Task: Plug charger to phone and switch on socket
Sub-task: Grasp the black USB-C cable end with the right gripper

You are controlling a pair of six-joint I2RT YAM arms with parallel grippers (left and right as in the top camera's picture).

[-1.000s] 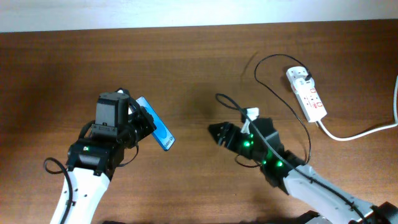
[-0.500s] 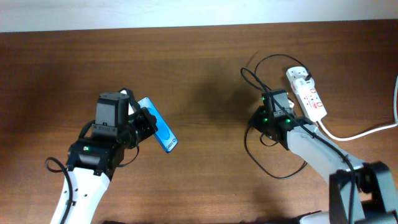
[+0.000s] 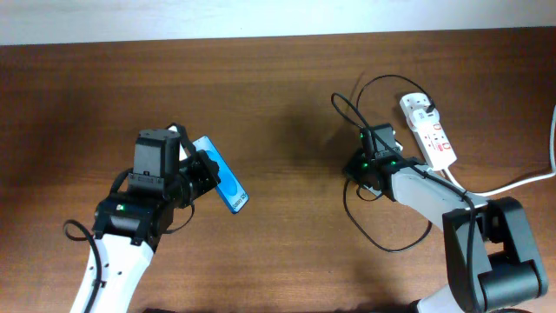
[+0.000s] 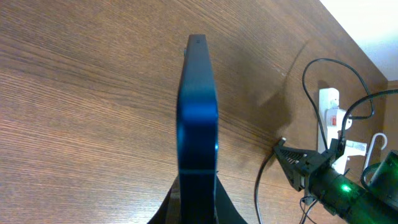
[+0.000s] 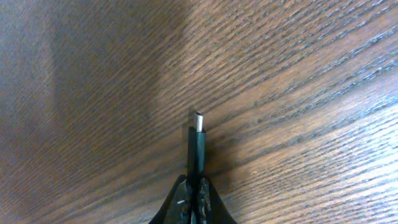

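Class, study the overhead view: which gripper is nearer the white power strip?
Right. The right gripper sits close beside the power strip, holding the charger; the left gripper holds the phone far across the table.

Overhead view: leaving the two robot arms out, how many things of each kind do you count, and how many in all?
phone: 1
charger cable: 1
power strip: 1
Total: 3

Bare table (image 3: 287, 156) separates the phone (image 3: 224, 178) from charger (image 3: 382, 78) loops beside the socket (image 3: 428, 132).
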